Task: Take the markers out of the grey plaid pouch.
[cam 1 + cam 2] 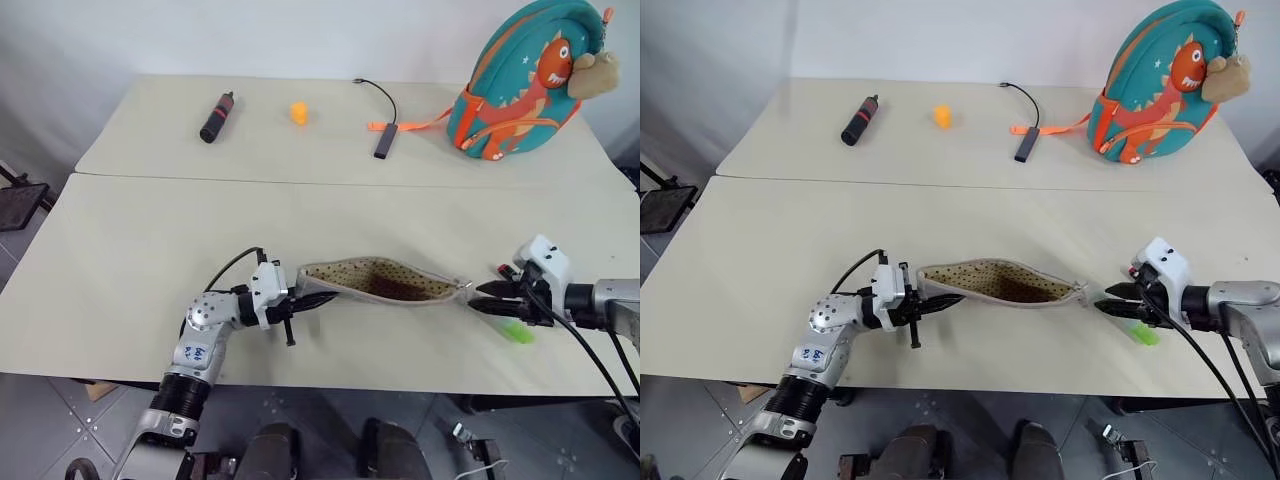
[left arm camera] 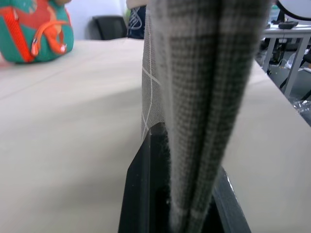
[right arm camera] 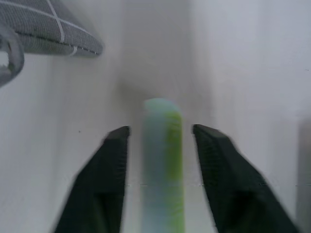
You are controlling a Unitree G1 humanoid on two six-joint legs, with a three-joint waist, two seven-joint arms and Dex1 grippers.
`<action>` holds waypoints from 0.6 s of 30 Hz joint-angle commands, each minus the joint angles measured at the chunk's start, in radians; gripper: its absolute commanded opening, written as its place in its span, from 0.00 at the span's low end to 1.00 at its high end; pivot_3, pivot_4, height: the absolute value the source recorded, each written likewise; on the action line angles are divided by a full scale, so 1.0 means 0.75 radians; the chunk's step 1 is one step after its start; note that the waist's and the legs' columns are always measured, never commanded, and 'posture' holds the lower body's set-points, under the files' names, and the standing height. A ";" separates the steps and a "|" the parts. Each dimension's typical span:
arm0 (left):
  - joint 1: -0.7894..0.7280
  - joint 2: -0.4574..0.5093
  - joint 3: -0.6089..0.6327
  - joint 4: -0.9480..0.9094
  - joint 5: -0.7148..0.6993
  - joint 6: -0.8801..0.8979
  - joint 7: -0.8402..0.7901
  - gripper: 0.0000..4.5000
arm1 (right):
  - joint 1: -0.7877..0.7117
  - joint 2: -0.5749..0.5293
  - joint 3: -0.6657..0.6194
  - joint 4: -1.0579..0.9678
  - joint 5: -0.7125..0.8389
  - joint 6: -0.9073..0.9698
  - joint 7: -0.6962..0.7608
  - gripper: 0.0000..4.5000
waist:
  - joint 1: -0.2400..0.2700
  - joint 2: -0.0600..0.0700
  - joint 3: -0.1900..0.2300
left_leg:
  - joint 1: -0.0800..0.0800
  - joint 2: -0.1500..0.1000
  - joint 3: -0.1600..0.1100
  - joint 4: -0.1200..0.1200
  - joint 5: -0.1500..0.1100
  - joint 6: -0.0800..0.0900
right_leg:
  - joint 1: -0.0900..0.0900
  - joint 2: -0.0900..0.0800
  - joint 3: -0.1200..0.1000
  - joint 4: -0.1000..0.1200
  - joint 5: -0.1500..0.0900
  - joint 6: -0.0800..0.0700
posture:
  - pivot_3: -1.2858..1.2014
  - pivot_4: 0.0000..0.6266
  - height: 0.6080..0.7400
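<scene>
Left gripper (image 1: 300, 302), nearest in the head view, is clamped on one end of the pouch (image 1: 380, 282), which hangs open-mouthed over the table (image 1: 120, 260), while the right gripper (image 1: 488, 298) sits just beyond the pouch's other end with the green marker (image 1: 518, 333) beside it. From the left wrist, grey plaid fabric is pinched between the fingers (image 2: 141, 194). From the right wrist, the fingers (image 3: 104, 179) stand apart, the green marker lying loose between them, near the pouch's corner.

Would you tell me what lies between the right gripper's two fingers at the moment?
A green marker lies between the open fingers of the right gripper, untouched by either, as the right wrist view shows.
</scene>
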 commanded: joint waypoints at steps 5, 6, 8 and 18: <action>0.210 0.227 0.351 -0.408 -0.587 0.804 0.163 0.00 | -0.057 0.289 -0.375 -0.061 0.274 -0.409 0.147 0.99 | -0.029 -0.001 0.001 | 0.001 0.006 -0.010 -0.002 0.000 -0.002 | 0.000 0.003 0.000 0.000 0.000 0.000 | 0.52 0.24 1.00; 0.251 0.265 0.417 -0.442 -0.691 0.923 0.205 0.00 | -0.041 0.295 -0.367 -0.072 0.263 -0.418 0.166 0.99 | -0.031 -0.001 0.002 | 0.002 0.006 -0.012 -0.002 0.001 -0.002 | 0.000 0.003 0.001 0.001 0.000 0.000 | 0.52 0.24 1.00; 0.347 0.340 0.589 -0.469 -0.914 1.157 0.316 0.00 | 0.003 0.325 -0.344 -0.099 0.262 -0.479 0.249 0.99 | -0.033 0.000 0.002 | 0.002 0.008 -0.013 -0.002 0.000 -0.001 | 0.000 0.002 0.001 0.001 0.000 0.000 | 0.52 0.24 1.00; 0.682 0.350 1.097 -0.419 -1.621 1.568 1.030 0.00 | 0.145 0.500 -0.227 -0.157 0.188 -0.811 0.418 0.99 | -0.027 0.001 0.003 | 0.006 0.006 -0.016 -0.002 0.000 -0.001 | 0.003 -0.001 0.004 0.003 0.000 0.000 | 0.52 0.24 1.00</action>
